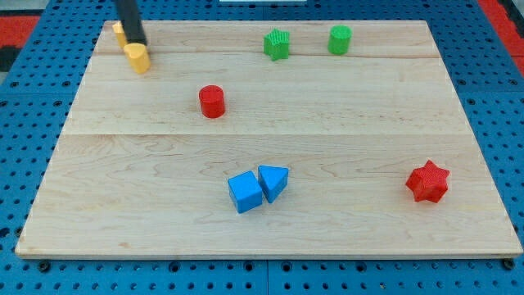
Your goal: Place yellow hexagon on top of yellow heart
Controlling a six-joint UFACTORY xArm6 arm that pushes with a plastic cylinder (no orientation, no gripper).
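Camera view shows the yellow heart (pixel 137 57) near the tabletop's (pixel 352 156) top-left corner, a small chunky block with rounded sides and a matte, plastic-looking surface. Its outline is too compact to give a clear long axis or heading. Just up and to the view's left of it sits a second yellow block (pixel 119 34), partly hidden behind the dark rod, so its hexagon shape cannot be confirmed. The two yellow pieces lie close together; whether they touch cannot be told. The rod comes down from the view's top, and the tip (pixel 139 42) ends right at the heart's upper edge, between the two yellow blocks. The arm carries no gripper, so nothing is grasped.

Farther out, a red cylinder (pixel 212 102) stands toward the middle. Two green blocks sit along the top edge: a ridged one (pixel 277 44) and a rounder one (pixel 340 39). A blue cube (pixel 245 192) and a blue triangular wedge (pixel 273 181) touch near the bottom centre. A red star (pixel 428 182) lies at the view's right.

The tabletop is pale wood of jointed planks with visible grain, resting on a blue perforated base (pixel 491 65).
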